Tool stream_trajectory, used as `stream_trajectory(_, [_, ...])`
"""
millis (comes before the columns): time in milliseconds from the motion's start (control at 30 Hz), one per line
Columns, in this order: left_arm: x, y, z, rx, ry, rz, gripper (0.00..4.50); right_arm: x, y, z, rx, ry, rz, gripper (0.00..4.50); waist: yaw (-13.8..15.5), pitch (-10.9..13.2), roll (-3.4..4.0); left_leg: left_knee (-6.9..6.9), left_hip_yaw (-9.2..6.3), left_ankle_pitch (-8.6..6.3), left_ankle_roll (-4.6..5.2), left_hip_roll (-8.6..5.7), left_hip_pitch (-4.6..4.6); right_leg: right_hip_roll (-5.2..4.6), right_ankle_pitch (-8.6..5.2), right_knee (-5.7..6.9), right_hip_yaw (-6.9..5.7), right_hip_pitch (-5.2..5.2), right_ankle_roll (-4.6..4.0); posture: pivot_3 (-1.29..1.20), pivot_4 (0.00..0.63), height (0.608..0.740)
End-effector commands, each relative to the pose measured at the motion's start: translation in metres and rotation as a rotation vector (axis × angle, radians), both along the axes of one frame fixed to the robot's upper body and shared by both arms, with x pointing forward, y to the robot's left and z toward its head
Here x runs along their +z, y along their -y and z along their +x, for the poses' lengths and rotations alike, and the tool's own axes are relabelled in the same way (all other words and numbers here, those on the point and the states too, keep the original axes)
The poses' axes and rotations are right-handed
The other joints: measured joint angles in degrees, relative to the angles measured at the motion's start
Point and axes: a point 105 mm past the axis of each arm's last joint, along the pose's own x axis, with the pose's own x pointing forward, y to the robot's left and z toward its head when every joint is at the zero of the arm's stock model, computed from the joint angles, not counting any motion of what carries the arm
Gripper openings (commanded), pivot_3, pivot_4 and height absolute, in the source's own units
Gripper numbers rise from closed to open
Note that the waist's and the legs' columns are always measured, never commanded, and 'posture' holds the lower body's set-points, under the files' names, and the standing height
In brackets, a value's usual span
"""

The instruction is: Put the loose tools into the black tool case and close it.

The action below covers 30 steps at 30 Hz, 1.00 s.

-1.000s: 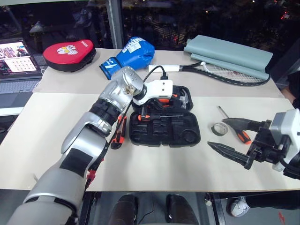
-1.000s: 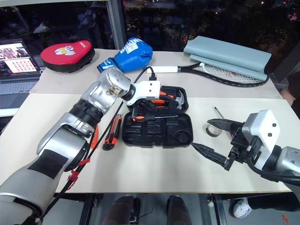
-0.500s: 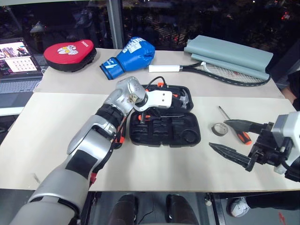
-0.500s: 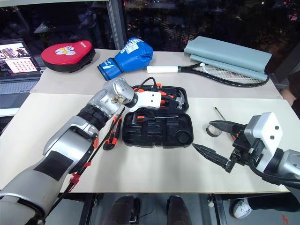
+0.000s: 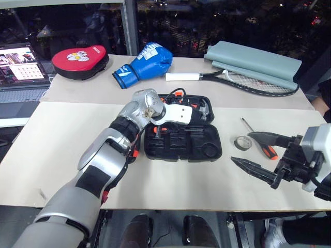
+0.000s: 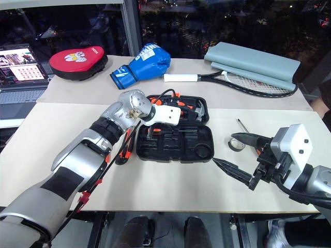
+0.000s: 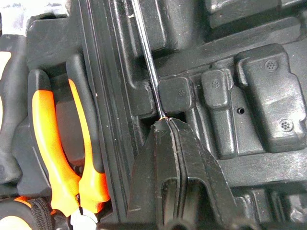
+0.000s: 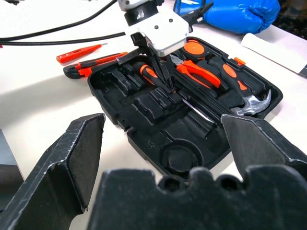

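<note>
The black tool case lies open mid-table; the left gripper hovers over its recesses, fingers near-closed and empty, just above a seated screwdriver. The right gripper hangs spread wide, holding nothing, near the grey tape roll and second screwdriver. Judged step: stowing; next, withdraw and fetch the utility knife.

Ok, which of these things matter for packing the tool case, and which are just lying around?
Job: black tool case, screwdriver in case, screwdriver on table, tape roll, utility knife, tester screwdriver.
Lying about: boxing glove, red pad, racket, laptop.
</note>
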Motion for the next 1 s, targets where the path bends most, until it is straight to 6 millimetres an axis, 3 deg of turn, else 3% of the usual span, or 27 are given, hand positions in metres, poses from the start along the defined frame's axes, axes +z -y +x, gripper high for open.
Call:
stream_trajectory(33, [0.039,-0.028,-0.029,-0.125,-0.139,-0.159,3.06,0.002,0.038,-0.015,-0.178,0.012,-0.033,4.5,-0.2,0.0,0.08,-0.02,0.02,0.0,0.0,-0.01,0.02,0.01,0.0,0.0,0.01,0.02,0.0,0.0,0.15,0.736])
stream_trajectory(167, [0.055,-0.043,-0.058,-0.208,-0.183,-0.209,4.45,-0.007,0.079,-0.044,-0.338,-0.061,-0.028,4.5,0.1,0.0,0.1,-0.01,0.02,-0.02,0.03,-0.01,0.09,-0.03,-0.02,-0.16,0.02,0.15,0.04,0.0,0.15,0.736])
stream_trajectory(267, [0.057,-0.049,-0.075,-0.249,-0.209,-0.193,4.48,-0.011,0.111,-0.07,-0.443,-0.126,-0.023,4.5,0.4,0.0,0.11,0.03,-0.05,-0.02,0.02,-0.01,0.17,-0.06,-0.03,-0.13,-0.01,0.23,0.04,0.0,0.15,0.736])
stream_trajectory(400, [0.056,-0.048,-0.082,-0.267,-0.213,-0.181,4.48,-0.01,0.117,-0.068,-0.43,-0.143,-0.013,4.5,0.1,0.0,0.13,0.04,0.07,-0.02,0.02,0.01,0.49,-0.06,-0.09,-0.17,0.11,0.48,0.11,0.0,0.15,0.736])
stream_trajectory(667, [0.054,-0.043,-0.092,-0.301,-0.21,-0.166,4.48,-0.023,0.1,0.006,-0.278,-0.152,-0.041,4.5,-1.5,-0.1,0.32,-0.05,0.18,-0.01,-0.02,0.22,1.23,0.07,-0.4,-0.2,0.16,1.1,0.19,0.0,0.15,0.736])
stream_trajectory(867, [0.057,-0.042,-0.099,-0.317,-0.192,-0.14,4.48,-0.045,0.094,0.062,-0.266,-0.252,-0.136,4.5,-1.0,0.0,0.46,-0.07,0.15,0.0,-0.02,0.09,0.99,0.05,-0.24,-0.19,0.19,0.92,-0.01,0.0,0.15,0.736])
stream_trajectory(1000, [0.058,-0.042,-0.1,-0.306,-0.179,-0.136,4.48,-0.054,0.093,0.082,-0.314,-0.293,-0.145,4.5,-0.8,0.0,0.49,-0.08,0.13,-0.01,-0.01,-0.01,0.51,0.01,-0.23,-0.09,0.2,0.37,-0.03,0.0,0.15,0.736])
